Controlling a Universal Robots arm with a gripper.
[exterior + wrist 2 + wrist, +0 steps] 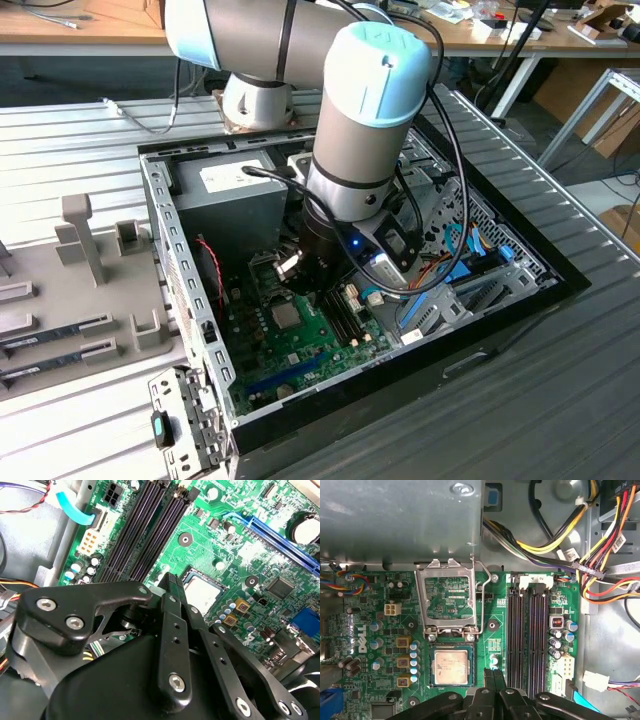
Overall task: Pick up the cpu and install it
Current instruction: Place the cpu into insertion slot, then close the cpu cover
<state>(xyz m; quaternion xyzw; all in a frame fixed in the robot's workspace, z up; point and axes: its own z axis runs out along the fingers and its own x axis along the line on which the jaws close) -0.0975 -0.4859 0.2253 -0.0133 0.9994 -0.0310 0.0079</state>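
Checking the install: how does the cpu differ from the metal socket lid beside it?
The cpu lies flat in its socket, a solid silver square; the socket lid is flipped open, a hollow frame showing green board through it. The cpu is smaller than the lid. Both are square and metallic.

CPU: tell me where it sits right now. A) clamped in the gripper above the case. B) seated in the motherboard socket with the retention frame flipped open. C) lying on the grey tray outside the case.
B: the cpu lies in its socket, and the metal retention frame stands open beside it.
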